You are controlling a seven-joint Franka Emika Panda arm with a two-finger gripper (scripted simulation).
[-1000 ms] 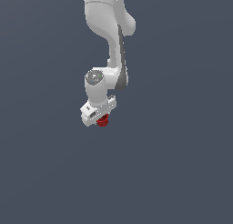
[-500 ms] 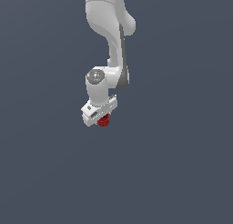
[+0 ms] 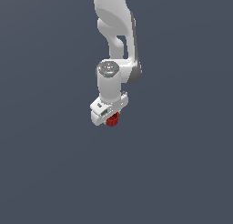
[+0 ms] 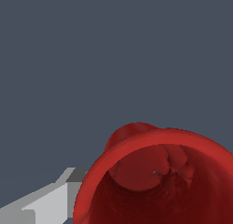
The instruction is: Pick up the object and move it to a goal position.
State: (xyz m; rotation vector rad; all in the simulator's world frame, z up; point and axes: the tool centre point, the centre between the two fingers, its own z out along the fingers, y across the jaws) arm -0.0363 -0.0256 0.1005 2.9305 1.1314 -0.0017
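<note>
The object is a small dark-red cup (image 3: 112, 120) with a hollow top. In the exterior view it sits directly under the white gripper (image 3: 109, 114), partly hidden by the hand, with part of its open rim and its side showing. In the wrist view the cup (image 4: 159, 173) fills the near corner, its open rim and hollow inside facing the camera. One grey-white finger (image 4: 45, 202) lies against its side. The other finger is hidden. The jaws stand closed on the cup.
A plain dark grey-blue surface (image 3: 45, 173) surrounds the arm on all sides in both views. The white arm (image 3: 116, 32) comes down from the exterior view's top. No other objects show.
The gripper with the cup has shifted slightly toward the exterior view's right and a little up. Its hold on the cup is unchanged.
</note>
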